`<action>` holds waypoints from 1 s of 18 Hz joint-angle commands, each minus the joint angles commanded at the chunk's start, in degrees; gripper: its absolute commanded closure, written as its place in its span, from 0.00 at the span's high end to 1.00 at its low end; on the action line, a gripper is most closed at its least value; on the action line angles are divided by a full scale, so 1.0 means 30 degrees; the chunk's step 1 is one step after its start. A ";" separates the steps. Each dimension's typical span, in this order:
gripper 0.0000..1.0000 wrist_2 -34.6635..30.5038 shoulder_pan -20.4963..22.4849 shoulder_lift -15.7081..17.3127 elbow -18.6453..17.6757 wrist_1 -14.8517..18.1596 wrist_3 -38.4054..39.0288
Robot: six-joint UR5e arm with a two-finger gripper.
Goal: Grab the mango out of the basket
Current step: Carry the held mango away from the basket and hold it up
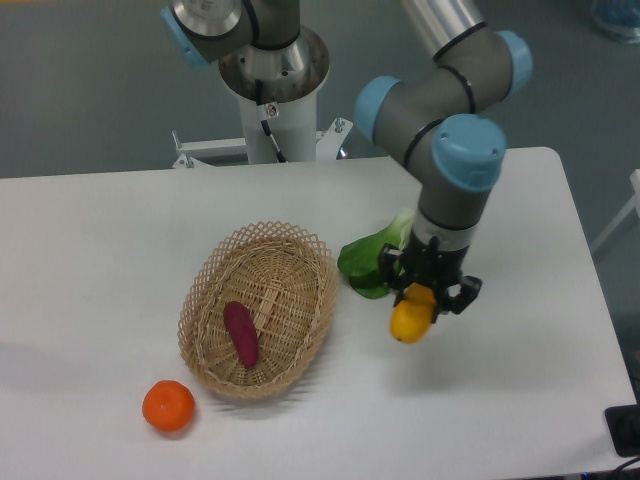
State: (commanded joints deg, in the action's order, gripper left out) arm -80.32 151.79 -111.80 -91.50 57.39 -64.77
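The yellow-orange mango (pixel 411 318) hangs in the air to the right of the basket, with my gripper (pixel 424 297) shut on its upper end. It is well outside the wicker rim, above the white table. The tan woven basket (pixel 207 290) sits left of centre and holds only a dark purple oblong vegetable (pixel 240 332).
A green leafy vegetable (pixel 372 259) lies between the basket and my gripper, just left of the mango. A round orange fruit (pixel 168 406) rests on the table below the basket's left end. The arm's base post (pixel 272 85) stands at the back.
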 joint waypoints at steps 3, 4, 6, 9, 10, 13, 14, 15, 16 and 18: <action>0.42 -0.1697 0.0408 -0.0117 0.0205 0.0146 -0.0815; 0.42 -0.1905 0.0439 -0.0117 0.0235 0.0262 -0.1430; 0.43 -0.2053 0.0789 -0.0147 0.0206 0.0264 -0.2282; 0.43 -0.2082 0.0937 -0.0205 0.0352 0.0293 -0.2315; 0.43 -0.2083 0.1083 -0.0234 0.0410 0.0322 -0.2344; 0.45 -0.2170 0.1114 -0.0584 0.0820 0.0322 -0.2344; 0.45 -0.2287 0.1113 -0.0673 0.0966 0.0293 -0.2344; 0.45 -0.2549 0.1084 -0.0819 0.1113 0.0293 -0.2344; 0.45 -0.2957 0.1055 -0.0879 0.1172 0.0293 -0.2373; 0.45 -0.3342 0.0996 -0.0996 0.1435 0.0351 -0.2577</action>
State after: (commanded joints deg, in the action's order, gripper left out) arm -90.35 154.78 -114.78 -87.19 58.45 -72.51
